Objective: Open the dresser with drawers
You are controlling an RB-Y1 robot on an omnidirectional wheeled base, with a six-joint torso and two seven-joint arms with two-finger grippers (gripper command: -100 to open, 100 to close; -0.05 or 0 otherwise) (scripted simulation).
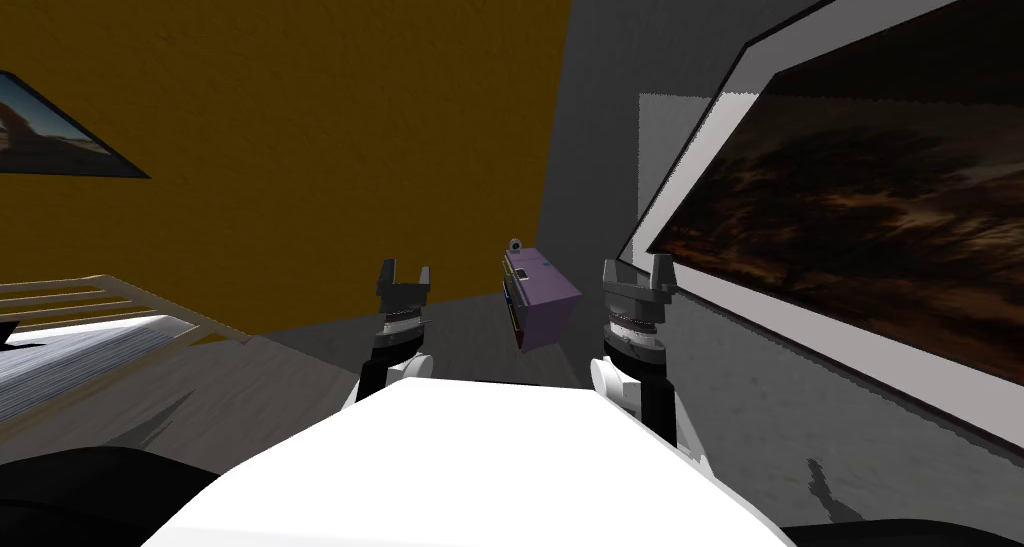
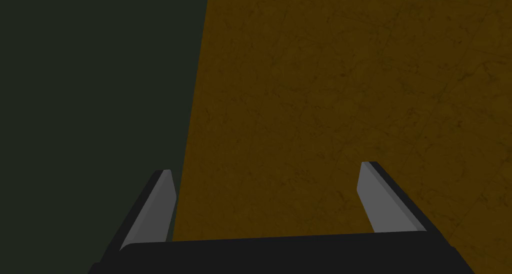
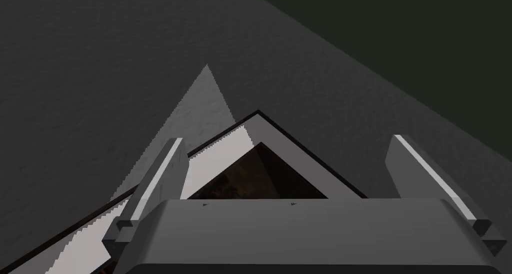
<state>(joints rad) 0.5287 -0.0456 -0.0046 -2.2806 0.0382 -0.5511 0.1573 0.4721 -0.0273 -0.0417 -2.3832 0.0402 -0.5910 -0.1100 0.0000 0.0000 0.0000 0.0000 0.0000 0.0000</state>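
Jaws spread wide on both arms, gripping nothing. On left jaws, two thin pale grey fingers (image 2: 157,206) about a third of the view apart; likewise on right jaws, fingers (image 3: 160,181) parted above the dark box. Both pairs side by side just ahead of the chest, pointing forward.

Dresser (image 1: 541,296) well ahead of both, seen between the two pairs and nearer the right one in line of sight, touching neither. Sits on the floor (image 1: 300,371) by the corner where the orange wall (image 1: 300,121) meets the grey wall (image 1: 600,121). Small boxy shape with a plain lilac top and side, flat and matte. Drawer fronts on the face turned away from the grey wall, dark with thin coloured edges, too small to count. Small round grey thing (image 1: 516,243) at the far end of its top.

Open floor, grey with a faint grain, between chest and dresser. Bed (image 1: 90,321) with a pale slatted frame off to the left, well apart. Large framed picture (image 1: 850,221), dark brown inside a white border, along the grey wall close on the right.
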